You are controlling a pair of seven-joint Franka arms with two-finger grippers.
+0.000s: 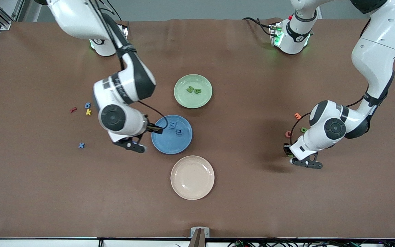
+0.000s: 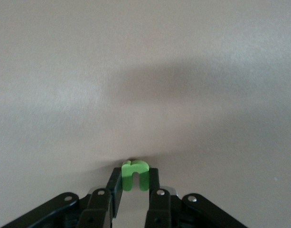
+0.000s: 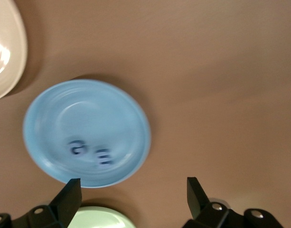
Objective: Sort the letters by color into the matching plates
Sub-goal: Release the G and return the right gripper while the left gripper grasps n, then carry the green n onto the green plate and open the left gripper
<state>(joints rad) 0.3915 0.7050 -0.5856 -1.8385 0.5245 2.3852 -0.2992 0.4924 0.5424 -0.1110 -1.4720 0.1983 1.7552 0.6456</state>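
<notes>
I can read some of the small pieces themselves on the surface: at the left of the front view a blue "6" (image 1: pixel 87 105), a yellow "k" (image 1: pixel 88 112), and lower a blue "x" (image 1: pixel 81 145). Some other pieces I cannot read.

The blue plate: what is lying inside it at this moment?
Inside the blue plate lie two blue letters. The right gripper, open, covers its rim toward the right arm's end in the front view.
</notes>
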